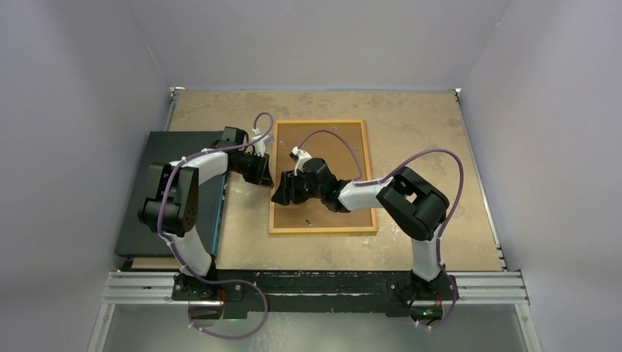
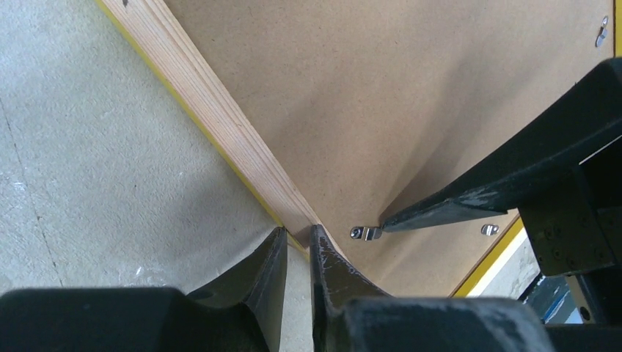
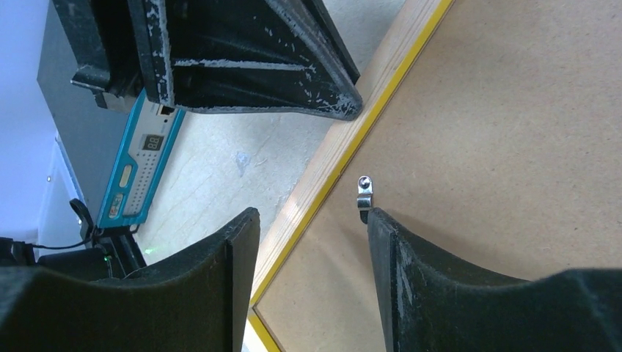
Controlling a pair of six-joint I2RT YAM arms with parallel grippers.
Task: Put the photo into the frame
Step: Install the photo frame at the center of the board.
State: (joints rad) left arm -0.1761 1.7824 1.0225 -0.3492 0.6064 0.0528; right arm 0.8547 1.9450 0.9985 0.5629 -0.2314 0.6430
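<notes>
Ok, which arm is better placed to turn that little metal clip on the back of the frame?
Right. The right hand is open with one fingertip at the clip, while the left hand sits at the frame's wooden rail beside it.

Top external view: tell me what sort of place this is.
Probably a robotics lab test cell: plain grey walls box in a worn board tabletop, and an aluminium rail along its near edge carries the left arm and right arm.
</notes>
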